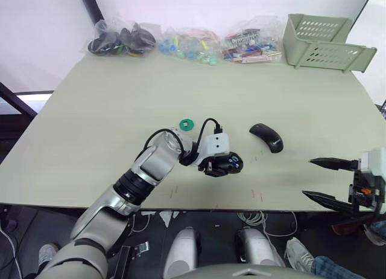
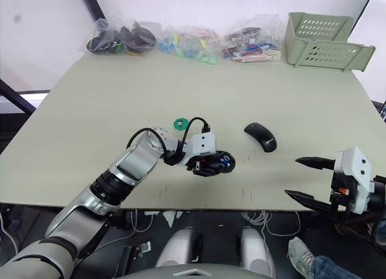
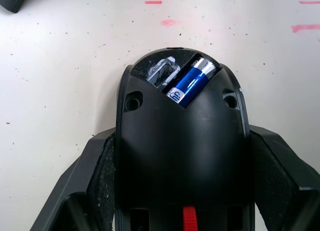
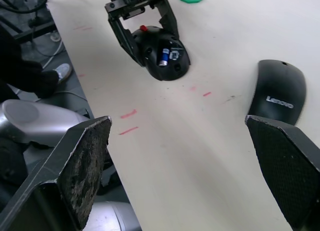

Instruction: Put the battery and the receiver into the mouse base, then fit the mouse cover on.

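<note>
The left gripper's [image 1: 221,165] fingers pinch the mouse base [image 3: 182,141] by its sides on the bench [image 1: 108,110]; the battery [image 3: 191,81] already lies in its recess. The right gripper's [image 2: 306,179] fingers are spread, idle. Judging by this, the receiver, lying near, must be fetched next.

Got the mouse base [image 3: 182,151] squeezed between my two fingers [image 3: 97,181] on the bench [image 3: 60,76]. The battery [image 3: 192,81] sits tilted in its slot at the far end, right beside a small clear-edged recess [image 3: 162,73]. Red marks [image 3: 169,22] dot the bench beyond.
</note>
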